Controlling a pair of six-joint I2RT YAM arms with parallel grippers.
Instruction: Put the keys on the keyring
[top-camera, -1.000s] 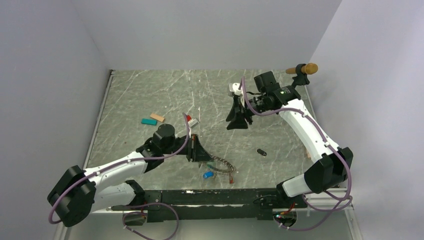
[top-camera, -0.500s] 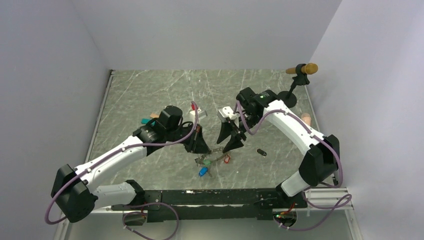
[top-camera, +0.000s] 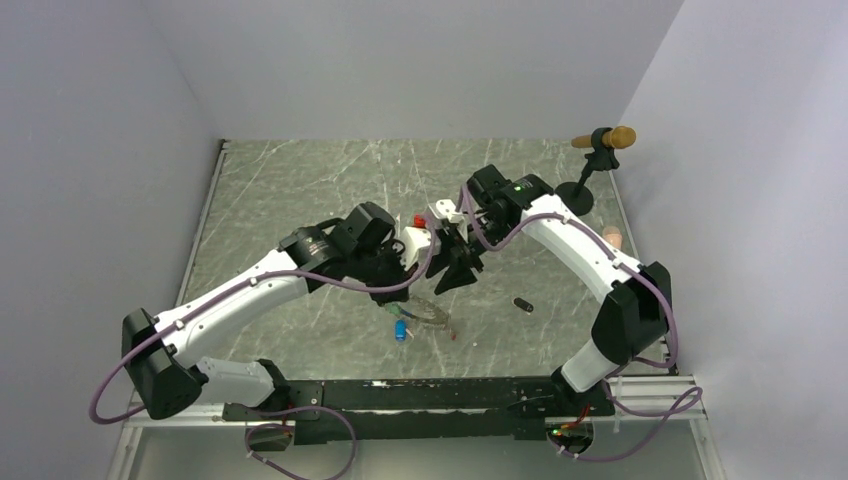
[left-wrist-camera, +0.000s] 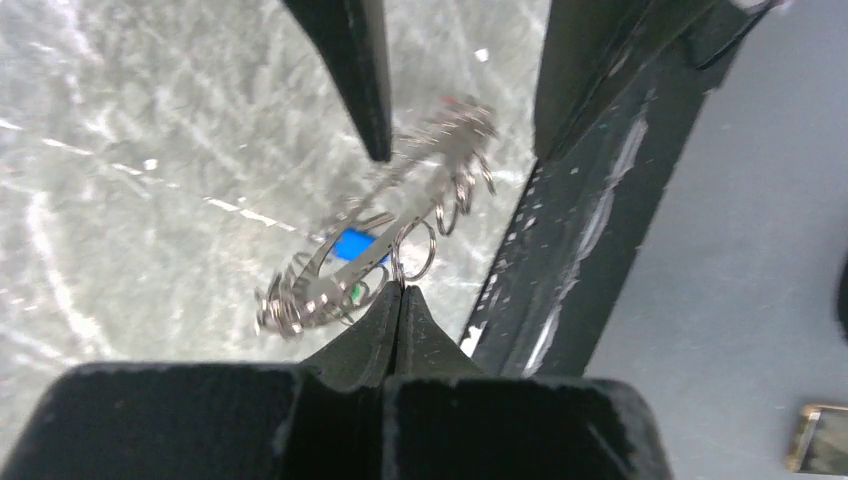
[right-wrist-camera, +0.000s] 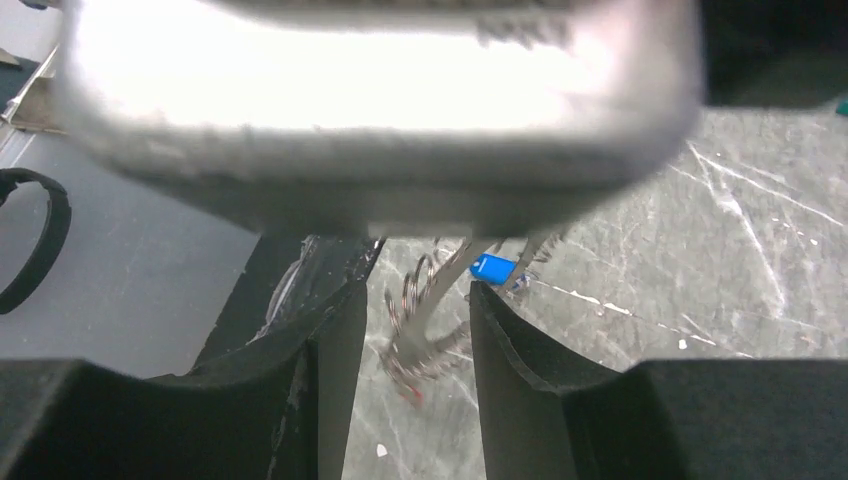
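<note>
- Left gripper (left-wrist-camera: 400, 297): fingers pressed together, tips pinching one small silver ring at the edge of the keyring (left-wrist-camera: 385, 235).
- Keyring: it hangs from that pinch, directly below and just ahead of the left fingertips. In the left wrist view it runs as a slack, jagged chain of rings away from the tips. It appears to be clear of the table (top-camera: 300, 180). The outline is blurred.
- Right gripper (right-wrist-camera: 418, 345): fingers spread, short of the keyring, with the chain beyond their tips. In the overhead view this gripper is on the far right side of the keyring, tips angled down toward it.
- Blue key (left-wrist-camera: 352, 245): attached among the rings, at the keyring's near-left end in the overhead view.
- Red key (top-camera: 452, 336): at the keyring's near-right end. Whether it is attached cannot be told.
- Black key (top-camera: 522, 303): lies loose on the table, well apart from the keyring, to its right.
- Stand (top-camera: 578, 192): round black base, well beyond the keyring at far right, carrying a tan-tipped rod.
- Black rail (left-wrist-camera: 560, 250): runs along the near side of the keyring at the table edge.
</note>
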